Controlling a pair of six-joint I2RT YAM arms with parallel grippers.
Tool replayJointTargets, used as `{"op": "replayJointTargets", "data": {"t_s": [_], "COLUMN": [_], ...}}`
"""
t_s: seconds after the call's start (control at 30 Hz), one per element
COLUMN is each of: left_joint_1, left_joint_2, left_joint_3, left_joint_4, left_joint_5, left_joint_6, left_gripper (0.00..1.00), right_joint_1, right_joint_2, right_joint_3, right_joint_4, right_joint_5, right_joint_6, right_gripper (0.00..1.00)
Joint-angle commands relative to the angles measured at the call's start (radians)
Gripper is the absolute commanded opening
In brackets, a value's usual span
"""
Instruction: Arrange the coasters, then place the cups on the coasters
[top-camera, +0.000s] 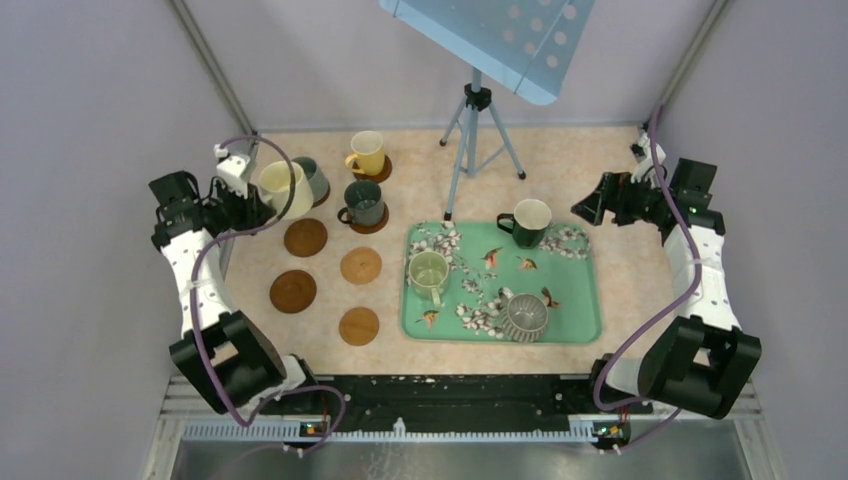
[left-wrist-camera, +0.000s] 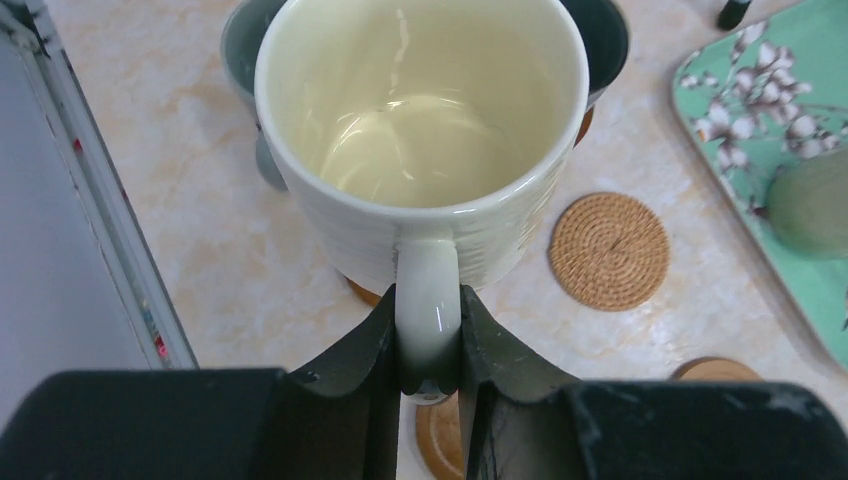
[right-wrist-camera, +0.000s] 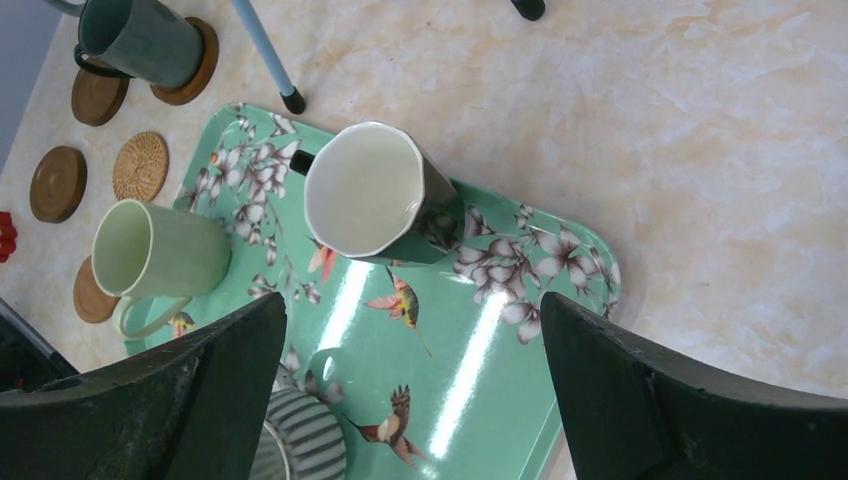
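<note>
Cream mug (left-wrist-camera: 420, 110) gripped by its handle at the far left of the table, close against the grey mug (top-camera: 316, 178)

The left gripper (left-wrist-camera: 428, 330) is pinched narrow on the handle alone, with the mug upright and a bare coaster (left-wrist-camera: 362, 292) showing clear of its near side; I cannot tell whether its base is down. The yellow mug (top-camera: 367, 152) and dark green mug (top-camera: 364, 203) sit on coasters nearby, and four bare coasters (top-camera: 305, 237) lie nearer. The black mug (top-camera: 530, 222), pale green mug (top-camera: 428, 272) and ribbed grey mug (top-camera: 525, 316) stand on the tray (top-camera: 572, 300), where the right gripper (right-wrist-camera: 410, 305) hovers, spread wide and empty. Risks – a handle-only hold may let the mug swing and nudge the grey mug, or land it off-centre on the bare coaster just nearer
</note>
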Motion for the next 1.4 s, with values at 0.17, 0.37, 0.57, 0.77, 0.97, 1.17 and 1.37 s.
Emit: {"op": "replayJointTargets", "data": {"t_s": [0.17,0.37,0.57,0.77,0.97,1.17,1.37], "left_joint_1": [0.081,0.084,0.095,0.114,0.138,0.146,0.145], "left_joint_2": [0.09,0.157,0.22,0.269,0.332,0.371,0.396], "left_joint_3": [-0.103,-0.161,-0.17,-0.167,-0.136,-0.119,-0.119], "left_joint_4": [0.087,0.164,0.185,0.158,0.106,0.102,0.12], "left_joint_5": [0.152,0.186,0.234,0.257,0.291,0.305,0.302], "left_joint_6": [0.313,0.402,0.478,0.549,0.609,0.634,0.638], "left_gripper": [0.0,0.0,0.0,0.0,0.0,0.01,0.06], "right_joint_1": [-0.006,-0.006,-0.006,-0.006,-0.006,-0.006,-0.006], "right_joint_2": [0.012,0.015,0.019,0.024,0.026,0.03,0.032], "right_joint_3": [-0.011,-0.014,-0.015,-0.015,-0.016,-0.019,-0.017], "right_joint_4": [0.022,0.022,0.022,0.021,0.02,0.021,0.022], "right_joint_5": [-0.026,-0.025,-0.021,-0.018,-0.021,-0.019,-0.018], "right_joint_6": [-0.02,-0.021,-0.022,-0.022,-0.026,-0.025,-0.024], "right_gripper": [0.96,0.96,0.96,0.96,0.96,0.96,0.96]}}
